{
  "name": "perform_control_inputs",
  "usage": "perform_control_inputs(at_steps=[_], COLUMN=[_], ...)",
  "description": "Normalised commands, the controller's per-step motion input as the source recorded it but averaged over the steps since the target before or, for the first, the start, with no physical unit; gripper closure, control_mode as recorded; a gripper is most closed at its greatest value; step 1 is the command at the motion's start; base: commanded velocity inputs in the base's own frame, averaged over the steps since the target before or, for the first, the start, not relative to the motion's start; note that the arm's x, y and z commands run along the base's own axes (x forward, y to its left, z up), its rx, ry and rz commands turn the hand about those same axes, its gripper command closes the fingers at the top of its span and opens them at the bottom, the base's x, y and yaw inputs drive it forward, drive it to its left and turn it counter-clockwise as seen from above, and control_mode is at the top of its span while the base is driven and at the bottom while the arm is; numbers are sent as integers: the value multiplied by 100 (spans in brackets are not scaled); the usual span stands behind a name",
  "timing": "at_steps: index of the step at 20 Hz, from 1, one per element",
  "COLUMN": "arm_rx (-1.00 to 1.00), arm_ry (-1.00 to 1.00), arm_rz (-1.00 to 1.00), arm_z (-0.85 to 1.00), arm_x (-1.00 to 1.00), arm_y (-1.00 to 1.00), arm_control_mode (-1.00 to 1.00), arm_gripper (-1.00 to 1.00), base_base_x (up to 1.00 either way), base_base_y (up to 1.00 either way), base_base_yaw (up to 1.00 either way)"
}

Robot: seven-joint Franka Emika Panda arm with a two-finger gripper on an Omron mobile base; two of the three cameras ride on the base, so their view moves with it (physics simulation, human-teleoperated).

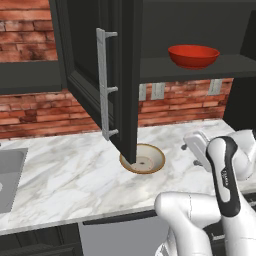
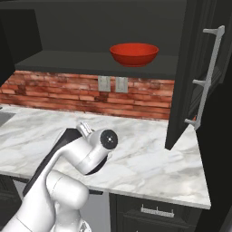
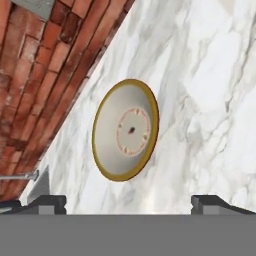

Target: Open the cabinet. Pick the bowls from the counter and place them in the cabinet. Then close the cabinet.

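One bowl is already shelved and one remains. From the left: the cabinet door [image 1: 107,85] hangs open over the counter [image 1: 65,175], partly hiding the tan-rimmed bowl [image 1: 143,159] behind its lower corner; further right, the red bowl [image 1: 193,55] sits on the cabinet shelf [image 1: 200,70]. The gripper [image 3: 128,202] hovers near the tan-rimmed bowl, jaws spread wide and empty. Next, I reckon, it must descend over the rim and pinch it.

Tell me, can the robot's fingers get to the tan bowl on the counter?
Probably yes. The fingers are spread wide and aimed at the tan bowl, with only bare counter between. The open cabinet door hangs close above it, though.
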Motion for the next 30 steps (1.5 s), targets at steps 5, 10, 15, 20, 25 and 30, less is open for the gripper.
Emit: perform_control_inputs(at_steps=[5, 10, 15, 20, 25, 30], arm_rx=[0, 0, 0, 0, 0, 0], arm_ry=[4, 4, 3, 0, -1, 0], arm_rz=[5, 6, 9, 8, 9, 9], arm_z=[-25, -32, -33, -33, -23, -27], arm_x=[36, 33, 27, 44, 34, 20], arm_y=[12, 18, 2, 9, 0, 0], arm_control_mode=[-100, -100, -100, -100, -100, -100], arm_gripper=[-100, -100, -100, -100, -100, -100], base_base_x=[0, 0, 0, 0, 0, 0], base_base_y=[0, 0, 0, 0, 0, 0], base_base_yaw=[0, 0, 0, 0, 0, 0])
